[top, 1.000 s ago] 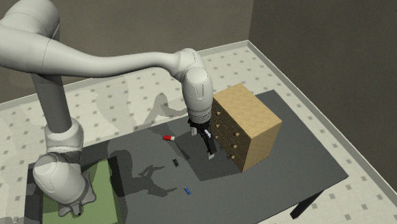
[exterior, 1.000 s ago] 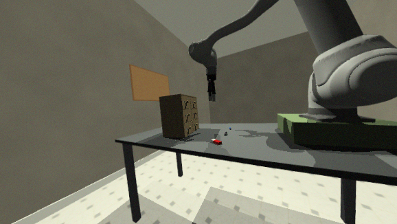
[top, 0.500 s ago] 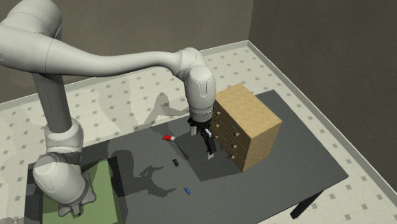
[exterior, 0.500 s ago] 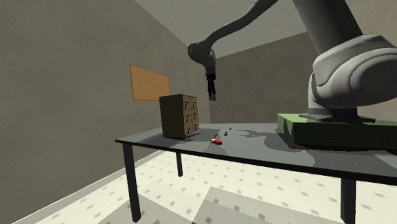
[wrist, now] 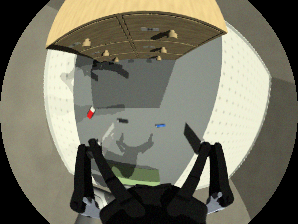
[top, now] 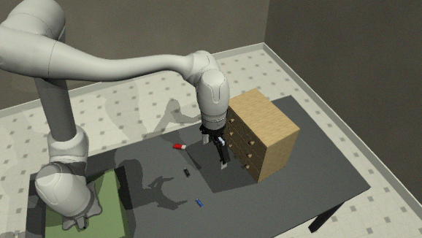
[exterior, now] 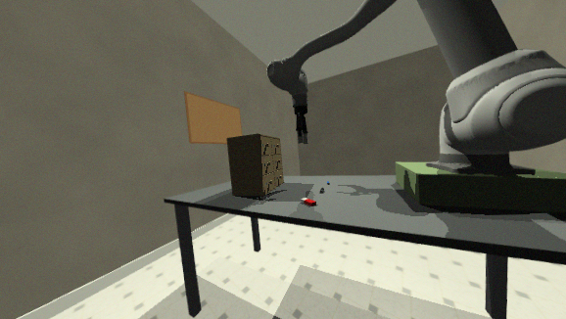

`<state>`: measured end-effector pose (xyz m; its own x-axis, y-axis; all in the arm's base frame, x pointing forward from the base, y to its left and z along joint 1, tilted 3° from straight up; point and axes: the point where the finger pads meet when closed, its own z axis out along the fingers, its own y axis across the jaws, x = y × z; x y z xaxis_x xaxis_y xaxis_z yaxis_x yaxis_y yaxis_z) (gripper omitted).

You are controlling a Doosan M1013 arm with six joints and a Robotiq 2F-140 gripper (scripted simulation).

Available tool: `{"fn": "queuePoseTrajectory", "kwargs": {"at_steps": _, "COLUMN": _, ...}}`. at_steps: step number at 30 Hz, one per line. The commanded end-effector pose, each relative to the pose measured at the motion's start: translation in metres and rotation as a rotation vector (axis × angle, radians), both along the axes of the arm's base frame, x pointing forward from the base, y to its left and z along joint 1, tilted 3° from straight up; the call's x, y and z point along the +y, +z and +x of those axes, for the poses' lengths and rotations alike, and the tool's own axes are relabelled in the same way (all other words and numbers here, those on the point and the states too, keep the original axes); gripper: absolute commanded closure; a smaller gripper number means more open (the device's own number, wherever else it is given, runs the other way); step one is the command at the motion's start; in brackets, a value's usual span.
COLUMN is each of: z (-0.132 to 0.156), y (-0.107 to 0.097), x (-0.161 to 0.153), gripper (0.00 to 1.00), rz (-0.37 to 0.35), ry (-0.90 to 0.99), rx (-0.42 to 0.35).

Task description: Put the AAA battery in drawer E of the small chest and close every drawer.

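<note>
The small wooden chest (top: 268, 124) (exterior: 246, 165) stands on the dark table (top: 321, 171) (exterior: 353, 220). Its drawer front (top: 244, 144) (exterior: 272, 163) looks flush, and I cannot read the letters. A small blue cylinder (top: 198, 203) (exterior: 327, 183) (wrist: 160, 124), which looks like the AAA battery, lies on the table well away from the chest. My gripper (top: 216, 153) (exterior: 303, 138) (wrist: 149, 129) is open and empty. It points down, high above the table just in front of the drawers.
A red and white item (top: 179, 147) (exterior: 309, 201) (wrist: 91, 113) and a small black item (top: 187, 171) (exterior: 322, 189) (wrist: 123, 121) lie on the table between chest and arm base. The arm stands on a green block (top: 109, 197) (exterior: 465, 188).
</note>
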<state>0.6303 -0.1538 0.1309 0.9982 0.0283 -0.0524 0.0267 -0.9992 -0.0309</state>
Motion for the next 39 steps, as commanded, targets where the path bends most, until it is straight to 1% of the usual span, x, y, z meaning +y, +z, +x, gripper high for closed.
{"fn": "queuePoseTrajectory", "kwargs": {"at_steps": 1, "z": 0.000, "y": 0.000, "x": 0.000, "gripper": 0.00, "rz": 0.000, "ry": 0.000, "rx": 0.000}}
{"fn": "queuePoseTrajectory", "kwargs": {"at_steps": 10, "z": 0.000, "y": 0.000, "x": 0.002, "gripper": 0.00, "rz": 0.000, "ry": 0.000, "rx": 0.000}}
{"fn": "queuePoseTrajectory", "kwargs": {"at_steps": 11, "z": 0.001, "y": 0.001, "x": 0.012, "gripper": 0.00, "rz": 0.000, "ry": 0.000, "rx": 0.000}}
{"fn": "queuePoseTrajectory", "kwargs": {"at_steps": 12, "z": 0.002, "y": 0.001, "x": 0.034, "gripper": 0.00, "rz": 0.000, "ry": 0.000, "rx": 0.000}}
{"fn": "queuePoseTrajectory", "kwargs": {"at_steps": 13, "z": 0.003, "y": 0.002, "x": 0.064, "gripper": 0.00, "rz": 0.000, "ry": 0.000, "rx": -0.001}}
{"fn": "queuePoseTrajectory", "kwargs": {"at_steps": 16, "z": 0.003, "y": 0.002, "x": 0.064, "gripper": 0.00, "rz": 0.000, "ry": 0.000, "rx": -0.001}}
{"fn": "queuePoseTrajectory", "kwargs": {"at_steps": 17, "z": 0.002, "y": 0.003, "x": 0.096, "gripper": 0.00, "rz": 0.000, "ry": 0.000, "rx": -0.001}}
{"fn": "queuePoseTrajectory", "kwargs": {"at_steps": 18, "z": 0.002, "y": 0.003, "x": 0.096, "gripper": 0.00, "rz": 0.000, "ry": 0.000, "rx": -0.001}}
{"fn": "queuePoseTrajectory", "kwargs": {"at_steps": 19, "z": -0.001, "y": 0.004, "x": 0.126, "gripper": 0.00, "rz": 0.000, "ry": 0.000, "rx": 0.000}}
{"fn": "queuePoseTrajectory", "kwargs": {"at_steps": 20, "z": -0.001, "y": 0.004, "x": 0.126, "gripper": 0.00, "rz": 0.000, "ry": 0.000, "rx": 0.000}}
{"fn": "queuePoseTrajectory", "kwargs": {"at_steps": 21, "z": -0.003, "y": 0.005, "x": 0.146, "gripper": 0.00, "rz": 0.000, "ry": 0.000, "rx": 0.000}}
{"fn": "queuePoseTrajectory", "kwargs": {"at_steps": 22, "z": -0.003, "y": 0.005, "x": 0.146, "gripper": 0.00, "rz": 0.000, "ry": 0.000, "rx": 0.000}}
{"fn": "queuePoseTrajectory", "kwargs": {"at_steps": 23, "z": -0.005, "y": 0.005, "x": 0.157, "gripper": 0.00, "rz": 0.000, "ry": 0.000, "rx": 0.000}}
{"fn": "queuePoseTrajectory", "kwargs": {"at_steps": 33, "z": -0.005, "y": 0.005, "x": 0.158, "gripper": 0.00, "rz": 0.000, "ry": 0.000, "rx": -0.004}}
{"fn": "queuePoseTrajectory", "kwargs": {"at_steps": 39, "z": -0.003, "y": 0.003, "x": 0.158, "gripper": 0.00, "rz": 0.001, "ry": -0.001, "rx": -0.022}}
